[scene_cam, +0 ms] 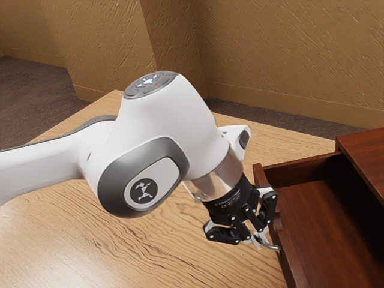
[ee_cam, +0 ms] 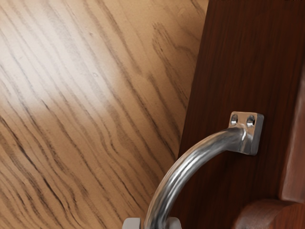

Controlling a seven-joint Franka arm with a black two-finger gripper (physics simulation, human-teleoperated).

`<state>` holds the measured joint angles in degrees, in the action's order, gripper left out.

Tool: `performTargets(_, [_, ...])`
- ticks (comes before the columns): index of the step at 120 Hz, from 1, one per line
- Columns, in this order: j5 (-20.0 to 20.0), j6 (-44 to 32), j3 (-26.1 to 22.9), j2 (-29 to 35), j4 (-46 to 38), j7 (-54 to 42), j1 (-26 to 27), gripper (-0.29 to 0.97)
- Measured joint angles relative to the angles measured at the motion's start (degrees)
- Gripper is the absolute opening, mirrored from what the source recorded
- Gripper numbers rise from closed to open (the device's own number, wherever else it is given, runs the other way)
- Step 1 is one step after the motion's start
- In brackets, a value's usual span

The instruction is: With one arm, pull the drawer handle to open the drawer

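The dark red-brown drawer [scene_cam: 327,231] stands pulled out of its cabinet [scene_cam: 367,157] at the exterior view's right, its inside showing. A curved silver handle [scene_cam: 272,245] is bolted to the drawer front [scene_cam: 281,237]. My black gripper [scene_cam: 259,236] sits right against that front, shut on the handle. In the wrist view the metal handle [ee_cam: 190,162] arcs from its mounting plate [ee_cam: 246,131] down under my hand, with a grey pad [ee_cam: 132,223] on each side of it. The drawer front [ee_cam: 238,71] is just beyond the handle.
The light wooden table [scene_cam: 90,240] spreads under and in front of the arm; its grain shows beside the drawer front [ee_cam: 71,119]. Tan textured walls and a dark floor lie behind. My white arm reaches in from the exterior view's left.
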<state>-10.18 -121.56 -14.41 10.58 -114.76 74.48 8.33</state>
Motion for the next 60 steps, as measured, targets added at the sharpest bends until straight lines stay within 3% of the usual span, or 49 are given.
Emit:
performTargets(25, [-0.1, 0.0, 0.9, 1.7, 0.0, -0.3, 1.1, 0.1])
performTargets(36, [0.0, 1.5, 2.5, 1.8, 2.0, -0.3, 2.3, 0.28])
performTargets(60, [0.7, 12.5, 2.7, -10.2, 24.1, -0.3, 2.5, 0.51])
